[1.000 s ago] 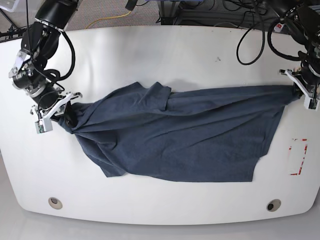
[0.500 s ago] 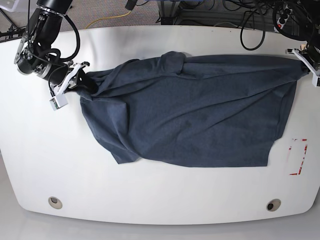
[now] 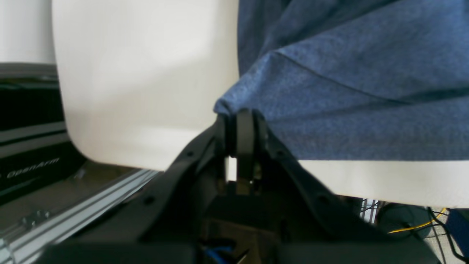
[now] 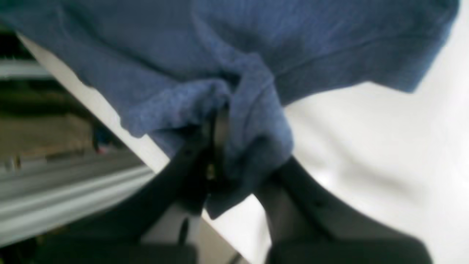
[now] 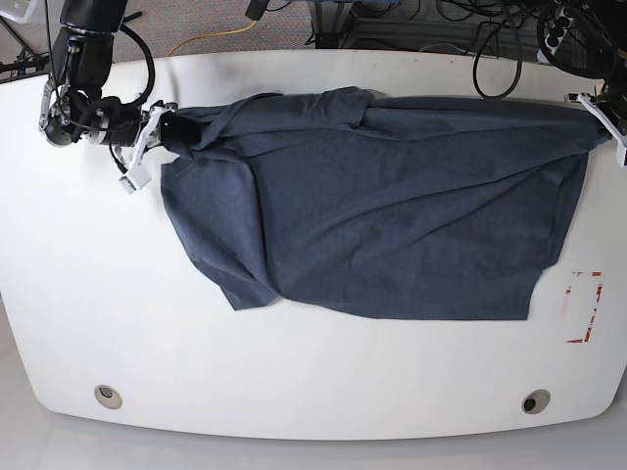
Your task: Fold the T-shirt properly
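The T-shirt (image 5: 392, 206) is dark heathered navy, spread wrinkled across the far half of the white table (image 5: 294, 382), plain side up with no lettering showing. My right gripper (image 5: 168, 129), at the base view's left, is shut on a bunched corner of the T-shirt (image 4: 234, 121). My left gripper (image 5: 600, 125), at the far right edge, is shut on the opposite corner; the T-shirt (image 3: 348, 84) stretches away from the closed fingers (image 3: 244, 128). The cloth lies on the table between the two grippers along the far edge.
Red tape marks (image 5: 585, 306) sit on the table at the right. Two round holes (image 5: 108, 397) (image 5: 535, 401) lie near the front edge. Cables (image 5: 490, 39) and an aluminium frame lie beyond the far edge.
Both grippers carried the shirt's corners toward the far edge of the table. The cloth spread flatter, and its far edge pulled straighter.
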You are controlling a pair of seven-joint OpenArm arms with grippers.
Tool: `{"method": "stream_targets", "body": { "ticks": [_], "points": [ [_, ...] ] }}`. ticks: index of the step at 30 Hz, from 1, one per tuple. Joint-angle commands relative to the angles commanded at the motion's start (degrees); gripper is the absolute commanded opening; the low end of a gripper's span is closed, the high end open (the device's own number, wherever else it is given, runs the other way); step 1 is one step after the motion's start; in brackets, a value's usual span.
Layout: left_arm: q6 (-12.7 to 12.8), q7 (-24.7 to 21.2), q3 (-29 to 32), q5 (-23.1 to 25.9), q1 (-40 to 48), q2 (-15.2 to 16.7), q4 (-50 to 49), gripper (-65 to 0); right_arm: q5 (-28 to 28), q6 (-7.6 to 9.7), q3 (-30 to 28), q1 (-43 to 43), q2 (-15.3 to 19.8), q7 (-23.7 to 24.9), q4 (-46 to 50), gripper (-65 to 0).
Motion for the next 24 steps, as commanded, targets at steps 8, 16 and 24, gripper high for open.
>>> {"method": "stream_targets", "body": {
  "ticks": [8, 16, 24],
  "points": [
    [0.0, 0.0, 2.9, 0.53, -1.14, -0.26, 0.09, -52.6, 0.18, 0.0, 5.45, -2.64, 0.0, 0.0, 0.35, -26.5],
    [0.0, 0.0, 4.84, 0.09, -1.23, -0.26, 0.09, -36.0, 4.48, 0.0, 17.85, -3.52, -0.26, 0.0, 0.26, -1.4],
    [0.0, 0.18, 4.4, 0.0, -6.86, -0.26, 0.26, -36.1, 1.85, 0.0, 21.19, 0.62, -0.26, 1.54, -4.84, -6.0]
  ]
}}
